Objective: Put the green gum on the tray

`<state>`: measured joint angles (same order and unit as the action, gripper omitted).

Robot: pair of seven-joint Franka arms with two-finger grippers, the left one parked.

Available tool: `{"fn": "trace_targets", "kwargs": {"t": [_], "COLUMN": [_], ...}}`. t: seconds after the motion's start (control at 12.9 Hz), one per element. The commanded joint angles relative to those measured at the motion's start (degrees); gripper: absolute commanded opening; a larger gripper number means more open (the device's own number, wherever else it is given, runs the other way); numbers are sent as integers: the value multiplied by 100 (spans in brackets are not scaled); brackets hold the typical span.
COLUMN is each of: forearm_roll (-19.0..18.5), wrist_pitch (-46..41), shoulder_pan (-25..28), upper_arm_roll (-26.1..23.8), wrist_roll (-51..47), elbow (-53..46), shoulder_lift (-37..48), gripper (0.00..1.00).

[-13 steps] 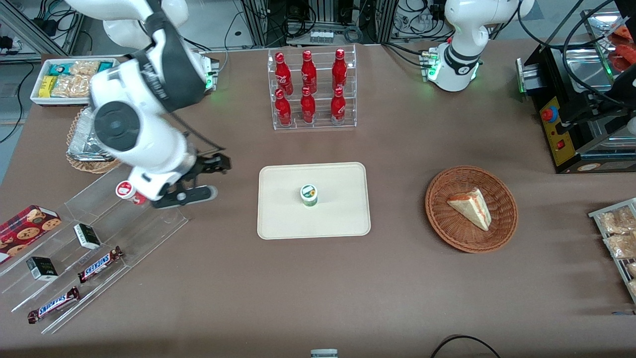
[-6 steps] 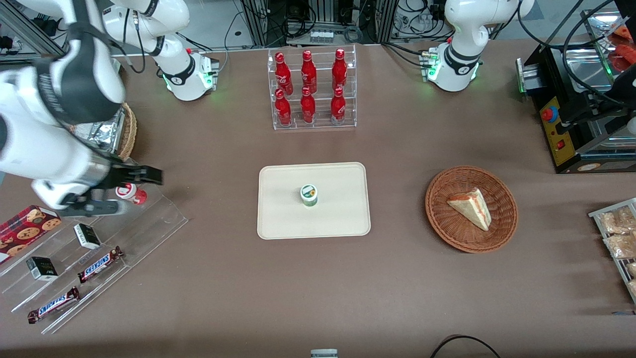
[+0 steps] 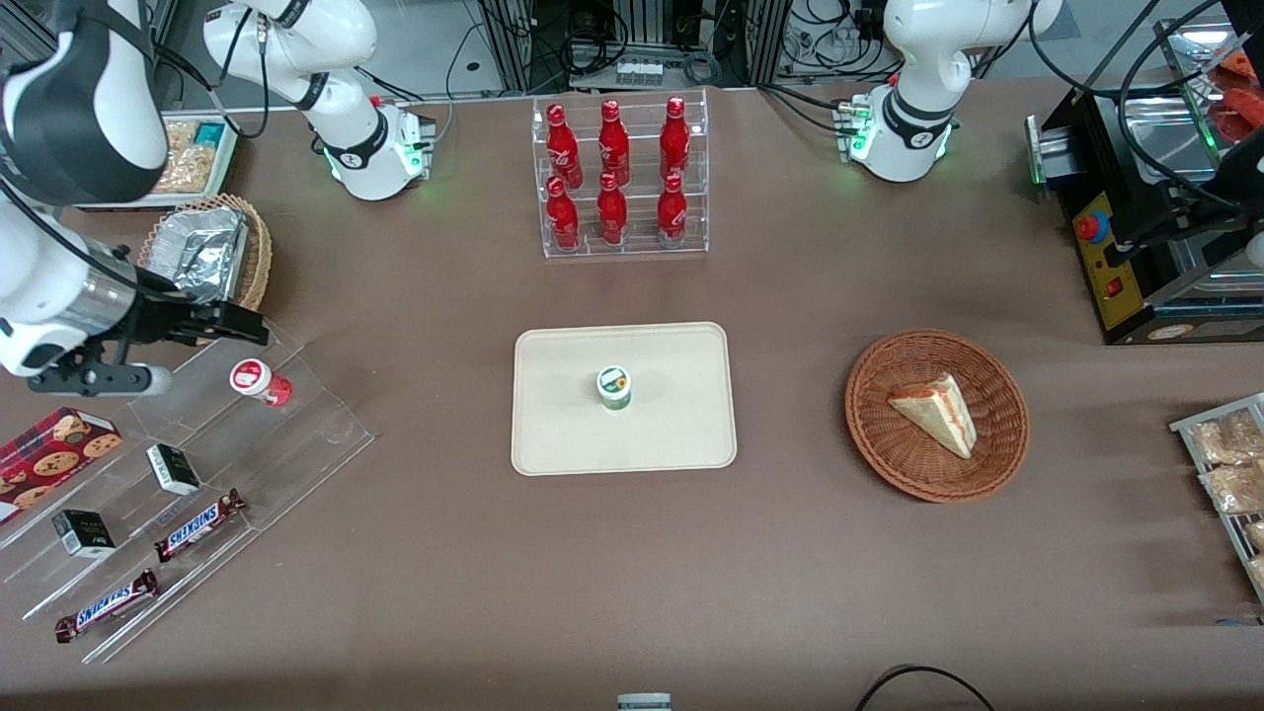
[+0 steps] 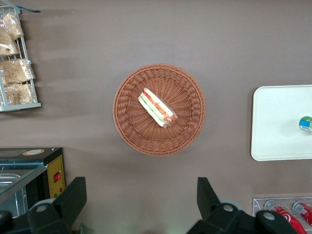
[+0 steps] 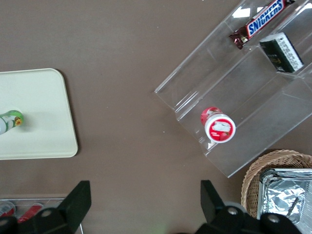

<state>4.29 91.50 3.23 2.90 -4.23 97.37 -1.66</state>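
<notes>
The green gum (image 3: 614,387), a small green container with a white lid, stands upright near the middle of the cream tray (image 3: 573,434). It also shows in the right wrist view (image 5: 9,122) on the tray (image 5: 41,97), and in the left wrist view (image 4: 306,123) on the tray (image 4: 275,122). My right gripper (image 3: 197,349) is open and empty, raised above the acrylic shelf at the working arm's end of the table, well away from the tray. Its fingers stand wide apart in the right wrist view (image 5: 145,200), with bare table between them.
A red-bodied gum container (image 3: 252,379) stands on the stepped acrylic shelf (image 3: 296,444), far below my gripper and off to one side. The shelf also holds Snickers bars (image 3: 197,523) and small black boxes. A wicker basket with foil (image 3: 202,252), a rack of red bottles (image 3: 617,178) and a sandwich basket (image 3: 936,415) stand around.
My right arm has swung away from the tray toward the working arm's end of the table, passing over the acrylic shelf. The green gum has stayed put on the tray.
</notes>
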Motion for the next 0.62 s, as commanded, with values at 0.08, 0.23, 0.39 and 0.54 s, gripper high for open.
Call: {"fn": "trace_targets", "kwargs": {"t": [0.08, 0.23, 0.39, 0.54], "forearm_roll": [-164, -349, -358, -358], "wrist_pitch": [-166, -324, -570, -816], "shoulder_pan": [-358, -419, -428, -428], "upper_arm_roll": [-158, -158, -158, -149], "wrist_roll": [177, 203, 177, 116], "elbow": [221, 195, 124, 10], "shoulder_lift": [367, 455, 500, 544], "gripper": [100, 100, 100, 100]}}
